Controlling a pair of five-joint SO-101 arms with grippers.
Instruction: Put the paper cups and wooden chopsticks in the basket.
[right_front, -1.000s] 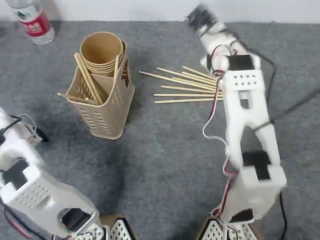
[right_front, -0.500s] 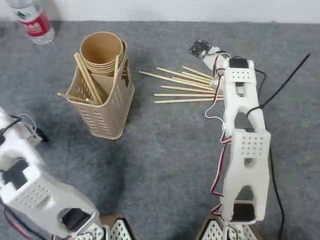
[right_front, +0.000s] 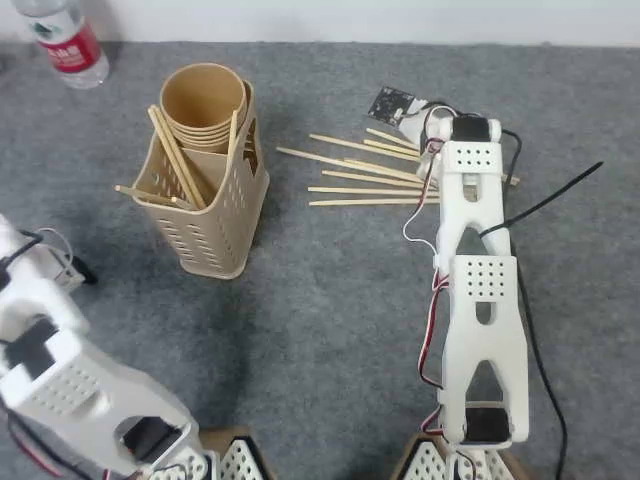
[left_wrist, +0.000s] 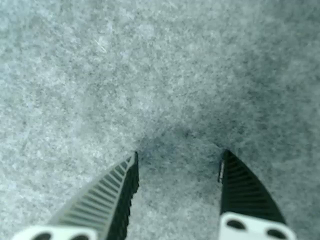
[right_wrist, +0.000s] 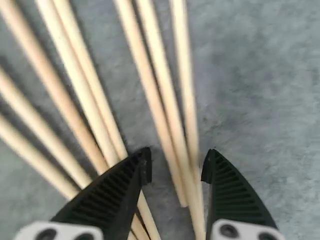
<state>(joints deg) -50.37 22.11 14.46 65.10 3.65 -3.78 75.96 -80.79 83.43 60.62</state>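
**Right gripper open over the loose chopsticks beside the basket**

The basket (right_front: 215, 215) stands upright on the grey carpet (right_front: 330, 300). A nested stack of paper cups (right_front: 203, 100) sits in its far end. Several basket chopsticks (right_front: 178, 158) lean in the nearer part, and one pokes out sideways through the wall. How deep the cups go is hidden by the basket's wall.

To the right of the basket, close beside it, the loose chopsticks (right_front: 360, 175) lie fanned on the carpet. Their far ends are covered by the right arm (right_front: 480, 290), which stretches out over them.

In the high view the arm's own wrist hides its fingers. The wrist view shows the right gripper (right_wrist: 177, 155) with its jaws apart, low over the loose chopsticks (right_wrist: 150, 95). Two or three stick ends run between the fingertips (whether the pads touch the wood cannot be made out).

The left arm (right_front: 60, 370) sits on the near left side of the basket, partly cut off by the frame edge. The left gripper (left_wrist: 179, 155) is partly open above bare carpet with nothing between its fingers.

Beyond the basket, to its far left, a bottle (right_front: 65, 40) lies cut off by the frame. It has a red label, and the print on it is too small to make out.
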